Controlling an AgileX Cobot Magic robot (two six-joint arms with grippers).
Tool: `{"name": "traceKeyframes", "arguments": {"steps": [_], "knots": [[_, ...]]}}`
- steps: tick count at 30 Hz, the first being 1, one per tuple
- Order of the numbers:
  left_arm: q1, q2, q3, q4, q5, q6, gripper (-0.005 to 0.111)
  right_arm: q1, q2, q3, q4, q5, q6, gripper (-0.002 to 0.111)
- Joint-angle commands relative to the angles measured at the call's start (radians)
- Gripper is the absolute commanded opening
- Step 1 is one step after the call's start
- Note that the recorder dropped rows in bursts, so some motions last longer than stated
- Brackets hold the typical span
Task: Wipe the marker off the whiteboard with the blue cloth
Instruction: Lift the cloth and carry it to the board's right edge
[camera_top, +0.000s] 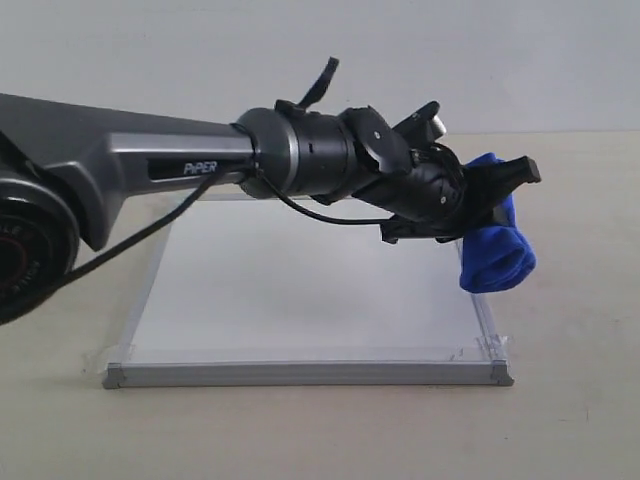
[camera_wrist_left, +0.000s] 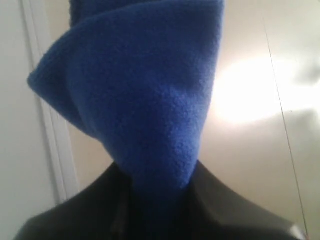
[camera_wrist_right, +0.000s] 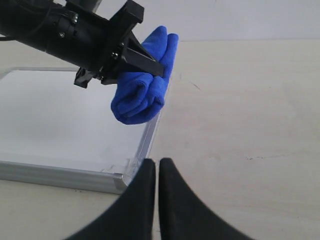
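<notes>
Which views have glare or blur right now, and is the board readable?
Left wrist view: blue cloth fills it, soft-focused, with a glare patch on the table behind. Exterior view: evenly lit, whiteboard readable. Right wrist view: sharp, no glare.

Blue cloth (camera_wrist_left: 150, 100): soft fleece, napped and matt. Whiteboard (camera_top: 300, 290): smooth white face with a faint sheen, silver metal frame (camera_top: 300, 374), grey plastic corner caps (camera_top: 116, 376). Worktop (camera_wrist_right: 240, 125): pale beige, smooth, slightly glossy, with a few fine scratches.
</notes>
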Motion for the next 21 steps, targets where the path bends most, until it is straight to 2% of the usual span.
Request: {"name": "traceKeyframes", "arguments": {"steps": [1,8,15,21], "knots": [[-0.025,0.043,-0.057,0.035,-0.014,-0.055,0.004,-0.004,-0.006,-0.001,-0.006,-0.012,-0.003,0.000],[-0.032,0.091,-0.079,0.157,-0.011,-0.141,0.004,-0.004,-0.006,-0.001,-0.006,-0.012,-0.003,0.000],[-0.037,0.109,-0.079,0.128,-0.055,-0.143,0.004,-0.004,-0.006,-0.001,-0.006,-0.012,-0.003,0.000],[-0.050,0.111,-0.079,0.113,-0.042,-0.143,0.004,-0.004,-0.006,-0.001,-0.006,-0.012,-0.003,0.000]]}}
